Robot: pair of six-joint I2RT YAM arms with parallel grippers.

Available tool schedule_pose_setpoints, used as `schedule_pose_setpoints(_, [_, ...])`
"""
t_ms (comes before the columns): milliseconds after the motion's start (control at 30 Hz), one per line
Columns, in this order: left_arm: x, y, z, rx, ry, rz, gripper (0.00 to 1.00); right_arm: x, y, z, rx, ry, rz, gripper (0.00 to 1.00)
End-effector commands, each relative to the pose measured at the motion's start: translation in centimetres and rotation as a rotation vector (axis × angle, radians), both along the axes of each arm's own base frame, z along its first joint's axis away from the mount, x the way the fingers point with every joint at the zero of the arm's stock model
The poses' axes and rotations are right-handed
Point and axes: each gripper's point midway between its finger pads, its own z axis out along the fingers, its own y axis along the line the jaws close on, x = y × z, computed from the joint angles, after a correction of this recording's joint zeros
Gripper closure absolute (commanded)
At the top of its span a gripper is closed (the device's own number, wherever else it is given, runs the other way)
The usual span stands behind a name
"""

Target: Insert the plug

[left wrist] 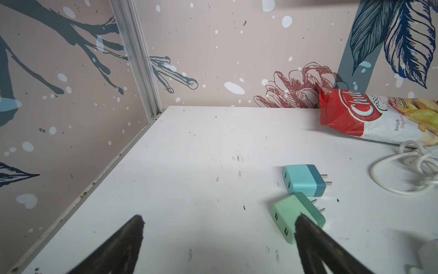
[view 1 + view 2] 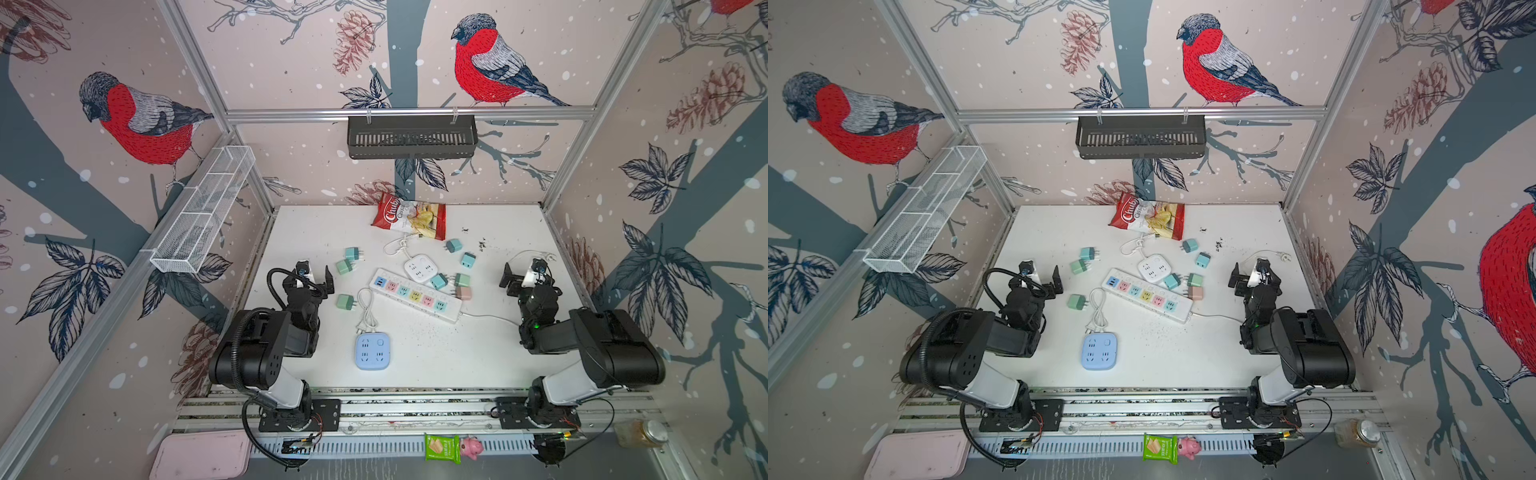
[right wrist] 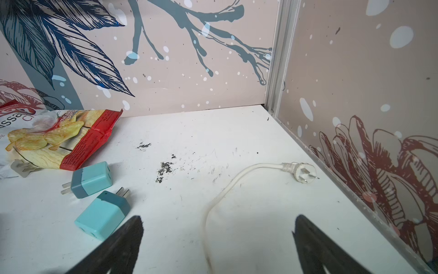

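White desk point(image 2: 311, 232) is carrying loose plugs point(image 2: 351, 252); both jaws are hanging released; grasping the green plug point(image 2: 346, 301) probably comes next.

White power strip point(image 2: 415, 296) with six pastel sockets lies flat and diagonal mid-table, sockets up. Two-prong adapter plugs lie loose around it: lone green plug point(image 2: 346, 301) at its 9 o'clock, teal plug point(image 2: 352, 252) at 10, pink plug point(image 2: 463, 293) just beside it at 3.

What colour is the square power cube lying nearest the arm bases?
The power cube is light blue; it shows best in a top view.
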Motion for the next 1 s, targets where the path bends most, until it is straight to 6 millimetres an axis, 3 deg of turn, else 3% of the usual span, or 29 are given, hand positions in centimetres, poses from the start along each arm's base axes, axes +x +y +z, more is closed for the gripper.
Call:
schedule_pose_setpoints(0, [0.17,0.00,0.80,-0.005,-0.030,-0.005,0.01,0.06,0.10,0.43,-0.007,-0.016,0.006,0.00])
schedule_pose_setpoints(967, [-0.10,-0.22,1.04,-0.004,-0.042,-0.026,0.02,-0.17,0.19,0.73,-0.011,-0.026,0.010,0.00])
